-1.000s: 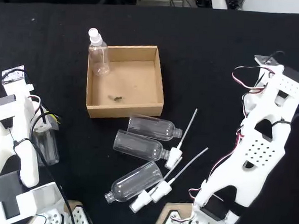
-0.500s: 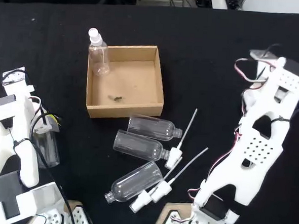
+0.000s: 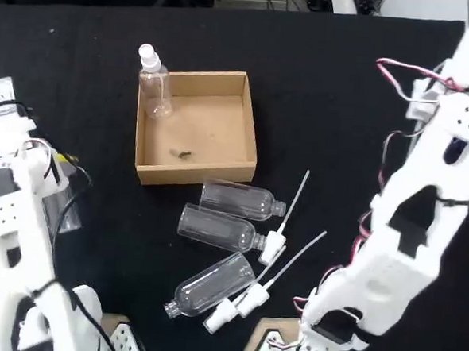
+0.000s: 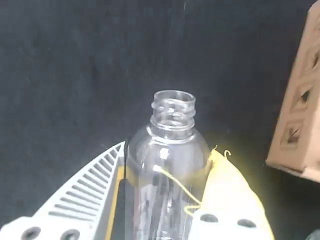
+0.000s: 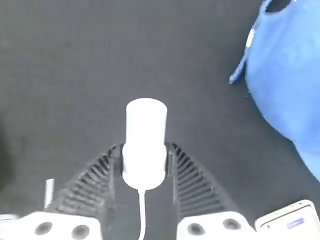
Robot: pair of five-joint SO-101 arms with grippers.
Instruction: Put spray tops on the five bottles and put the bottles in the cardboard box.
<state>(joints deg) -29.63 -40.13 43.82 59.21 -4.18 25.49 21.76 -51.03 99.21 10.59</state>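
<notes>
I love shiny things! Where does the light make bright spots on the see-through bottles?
High view: pale streaks run along the lying bottles. Left wrist view: glints ring the open neck of the held bottle in the left end effector. Right wrist view: the white spray top looks evenly lit, no glint.

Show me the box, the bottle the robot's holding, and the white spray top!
cardboard box (image 3: 195,173), high view, front wall.
open bottle (image 4: 171,150), left wrist view, clear shoulder.
spray top (image 5: 145,140), right wrist view, white cap.

Clear glossy plastic bottle (image 4: 170,150); smooth plastic spray top (image 5: 145,145); matt cardboard box (image 3: 195,171).
</notes>
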